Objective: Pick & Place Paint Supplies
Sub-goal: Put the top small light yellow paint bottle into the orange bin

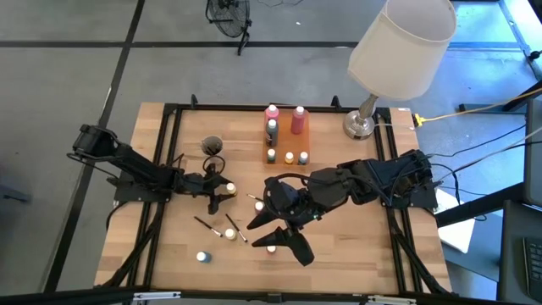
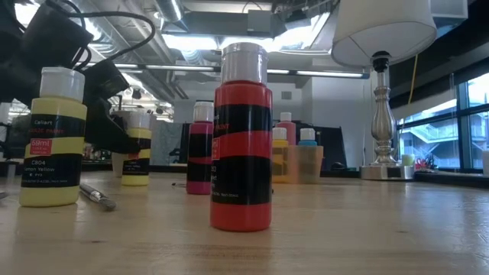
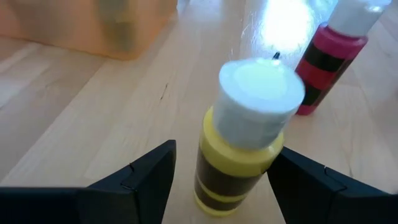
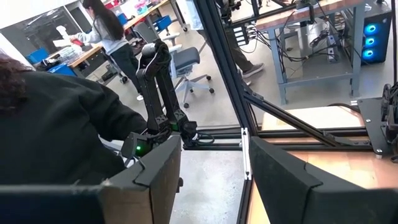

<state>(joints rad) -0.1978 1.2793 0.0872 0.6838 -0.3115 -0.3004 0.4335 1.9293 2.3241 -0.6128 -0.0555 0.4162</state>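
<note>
On table rear — orange tray (image 1: 306, 140) holding pink bottles (image 1: 298, 119), small bottles (image 1: 289, 158).

We see a cluster of bottles (image 1: 284, 135) at the back middle of the bench (image 1: 356, 254), with the lamp (image 1: 394, 51) to its right. Brushes (image 1: 218, 227) and small bottles (image 1: 202, 256) lie scattered toward the front left.

Lamp (image 2: 382, 30) shade cut off by the low view's top edge; orange tray (image 3: 106, 25) blurred
</note>
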